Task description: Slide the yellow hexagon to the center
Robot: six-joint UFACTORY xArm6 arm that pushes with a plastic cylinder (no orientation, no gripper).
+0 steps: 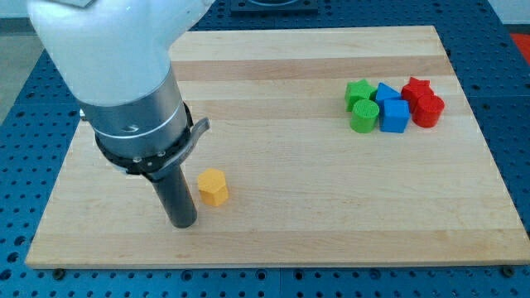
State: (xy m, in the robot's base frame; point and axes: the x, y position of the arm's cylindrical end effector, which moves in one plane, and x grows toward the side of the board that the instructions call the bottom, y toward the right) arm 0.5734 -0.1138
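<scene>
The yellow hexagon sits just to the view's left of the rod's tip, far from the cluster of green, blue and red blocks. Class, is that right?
Not quite: the camera view shows the yellow hexagon just to the view's right of my tip, not its left. The rest holds: it lies far from the cluster.

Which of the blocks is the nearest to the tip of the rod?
The yellow hexagon. It sits alone just to the view's right of my tip, while all other blocks cluster far off at the view's upper right.

Yellow hexagon (213,187): small solid block, flat face up, resting on the wooden board. Position a little to the view's lower left of the board's centre. Sits upright, not tilted.
</scene>
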